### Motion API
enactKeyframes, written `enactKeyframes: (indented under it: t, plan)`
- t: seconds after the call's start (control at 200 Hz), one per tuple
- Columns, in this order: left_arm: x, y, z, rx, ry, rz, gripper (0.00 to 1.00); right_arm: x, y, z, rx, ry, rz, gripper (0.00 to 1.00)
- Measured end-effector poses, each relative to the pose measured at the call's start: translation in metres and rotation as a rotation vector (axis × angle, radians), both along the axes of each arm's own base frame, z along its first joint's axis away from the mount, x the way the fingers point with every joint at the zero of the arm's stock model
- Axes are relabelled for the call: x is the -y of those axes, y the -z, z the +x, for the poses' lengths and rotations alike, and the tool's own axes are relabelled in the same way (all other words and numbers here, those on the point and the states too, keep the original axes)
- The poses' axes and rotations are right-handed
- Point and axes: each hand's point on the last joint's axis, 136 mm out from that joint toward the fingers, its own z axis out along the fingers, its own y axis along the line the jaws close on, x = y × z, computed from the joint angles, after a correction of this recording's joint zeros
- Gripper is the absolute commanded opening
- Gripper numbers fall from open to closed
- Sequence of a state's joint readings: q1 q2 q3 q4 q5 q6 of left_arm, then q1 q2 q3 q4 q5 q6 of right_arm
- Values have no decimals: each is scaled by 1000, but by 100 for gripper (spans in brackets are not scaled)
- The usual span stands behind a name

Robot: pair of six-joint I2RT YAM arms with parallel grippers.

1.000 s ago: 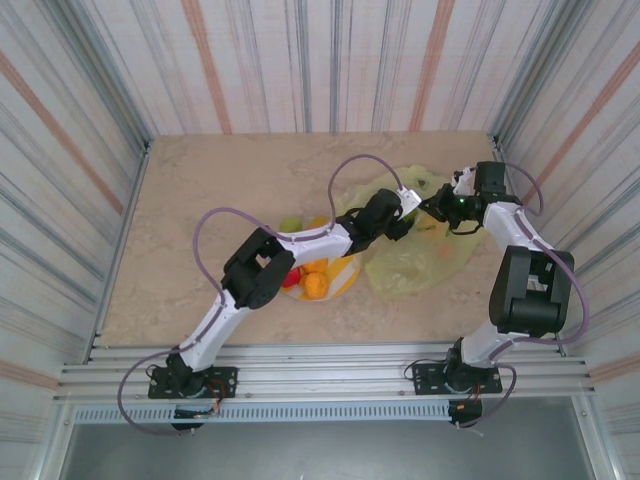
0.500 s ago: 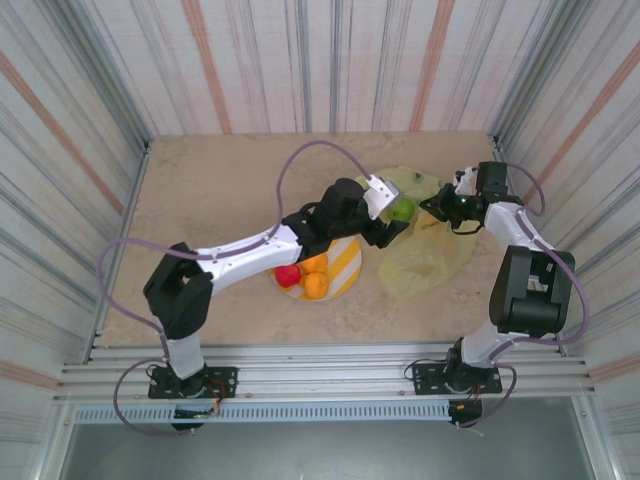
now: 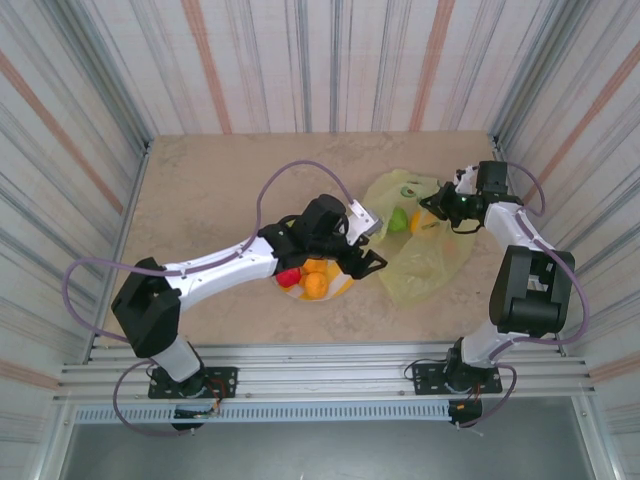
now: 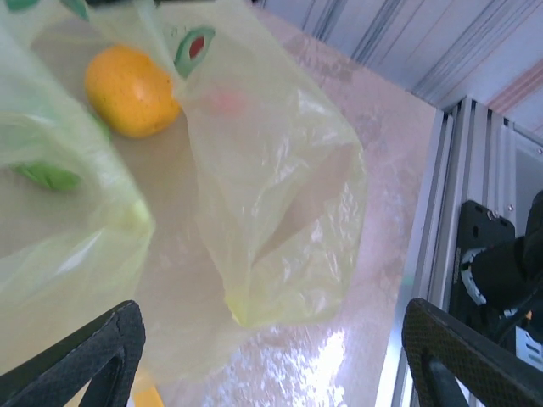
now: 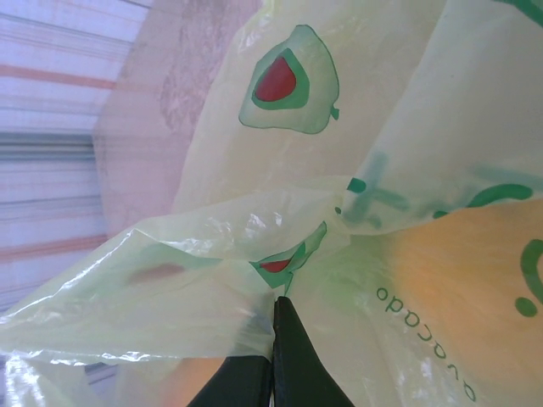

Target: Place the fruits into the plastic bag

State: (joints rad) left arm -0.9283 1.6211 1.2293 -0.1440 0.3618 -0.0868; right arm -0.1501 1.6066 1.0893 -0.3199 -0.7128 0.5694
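The yellow-green plastic bag (image 3: 425, 262) lies right of centre with its mouth facing left. A green fruit (image 3: 400, 218) and an orange fruit (image 3: 424, 222) rest in that mouth. My right gripper (image 3: 441, 207) is shut on the bag's upper edge; in the right wrist view its fingertips (image 5: 276, 326) pinch the film (image 5: 212, 280). An orange fruit (image 5: 462, 280) glows through the plastic. My left gripper (image 3: 371, 244) hovers open between the plate and the bag, nothing between its fingers (image 4: 93, 360). It looks onto the bag (image 4: 271, 195) and an orange fruit (image 4: 131, 89). A red fruit (image 3: 288, 277) and orange fruits (image 3: 316, 285) lie on the plate.
The yellow-and-white striped plate (image 3: 347, 283) sits under my left forearm, just left of the bag. Corrugated walls close in the table on three sides. An aluminium rail (image 3: 330, 360) runs along the near edge and shows at the right of the left wrist view (image 4: 441, 212).
My left gripper has drawn back from the bag's mouth toward the plate, and its elbow has swung out left. The green fruit now lies uncovered in the bag's mouth. The right gripper has held still.
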Motion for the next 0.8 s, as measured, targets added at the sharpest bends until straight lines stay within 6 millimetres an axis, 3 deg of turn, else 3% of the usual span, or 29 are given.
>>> enactKeyframes:
  t: [0.165, 0.245, 0.306, 0.376, 0.446, 0.596, 0.691, 0.802]
  plan:
    - [-15, -5, -28, -67, 76, -13, 84, -6, -1, 0, 6, -15, 3, 0]
    - [-34, -15, -41, -81, 73, -34, 84, -11, -3, -1, 8, -27, 4, 0]
    - [-56, -21, -39, -92, 16, -49, 84, -13, -4, -1, 12, -33, 6, 0]
    - [-88, -25, -20, -101, -120, -53, 85, -15, -5, -1, 18, -37, 8, 0]
    - [-126, -25, 12, -101, -306, -47, 87, -15, -7, -1, 28, -39, 10, 0]
    - [-193, -5, 75, -113, -621, 12, 97, -17, -10, -2, 46, -45, 8, 0]
    - [-211, 26, 103, -170, -714, 88, 99, -19, -11, -1, 52, -50, 11, 0]
    - [-211, 60, 131, -238, -739, 179, 99, -21, -12, -1, 55, -55, 13, 0]
